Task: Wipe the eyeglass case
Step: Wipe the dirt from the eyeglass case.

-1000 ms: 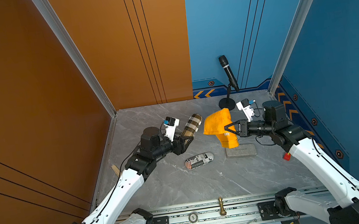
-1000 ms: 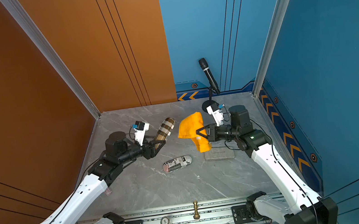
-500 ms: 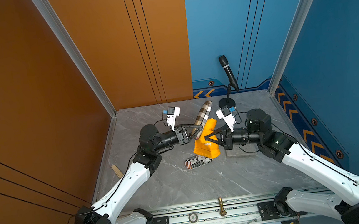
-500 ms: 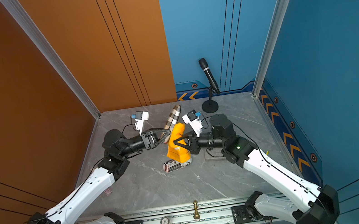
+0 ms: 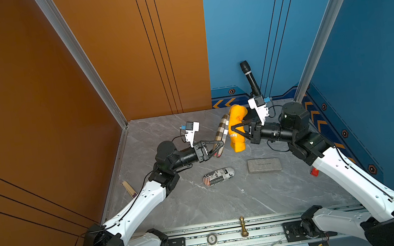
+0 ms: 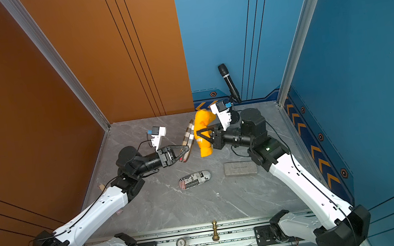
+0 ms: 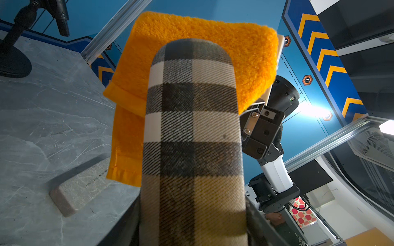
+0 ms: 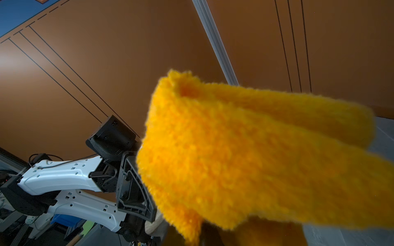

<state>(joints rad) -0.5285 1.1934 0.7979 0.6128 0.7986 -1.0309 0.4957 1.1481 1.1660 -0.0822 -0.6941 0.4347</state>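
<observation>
The left end effector [image 5: 216, 149] was clamped on the lower end of the plaid case [image 5: 223, 130], holding it tilted above the tabletop [image 5: 202, 206] toward 12 o'clock. The right end effector [image 5: 235, 130] gripped an orange cloth [image 5: 238, 114] that hung against the case's 3 o'clock side.

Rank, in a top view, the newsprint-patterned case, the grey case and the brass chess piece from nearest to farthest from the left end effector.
1. The newsprint-patterned case, lying centrally, close to the left end effector.
2. The grey case, farther to the robot's right.
3. The brass chess piece, at the camera-side edge.
</observation>
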